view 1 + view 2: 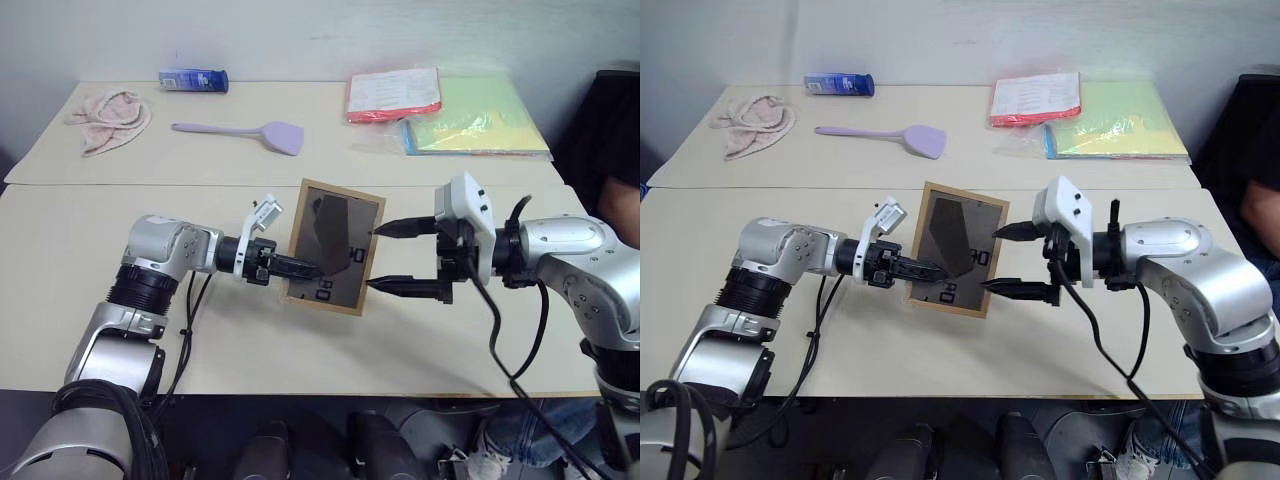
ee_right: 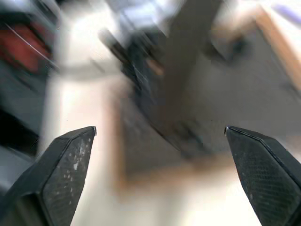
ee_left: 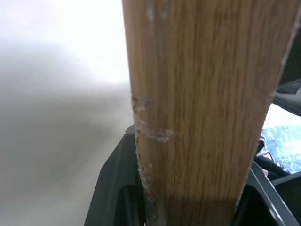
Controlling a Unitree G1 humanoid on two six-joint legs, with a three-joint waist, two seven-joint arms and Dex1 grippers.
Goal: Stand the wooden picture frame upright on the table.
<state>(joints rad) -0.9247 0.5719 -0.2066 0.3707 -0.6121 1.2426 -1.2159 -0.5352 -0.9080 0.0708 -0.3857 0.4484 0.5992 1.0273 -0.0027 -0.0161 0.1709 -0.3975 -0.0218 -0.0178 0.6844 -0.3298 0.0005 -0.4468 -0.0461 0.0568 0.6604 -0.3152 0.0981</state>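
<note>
Now wooden picture frame (image 1: 333, 246) held up off table (image 1: 60, 290), tilted, dark grey back panel with stand facing camera, light-brown wood border around it. Left gripper (image 1: 300, 268) clamped on frame's left edge; wood grain of that edge shows close between its fingers (image 3: 115, 188) in left wrist view. Right gripper (image 1: 392, 258) spread wide, fingertips just beside frame's right edge, gripping nothing. Clear plastic sleeve on far table holds yellow folder (image 1: 478, 120).
</note>
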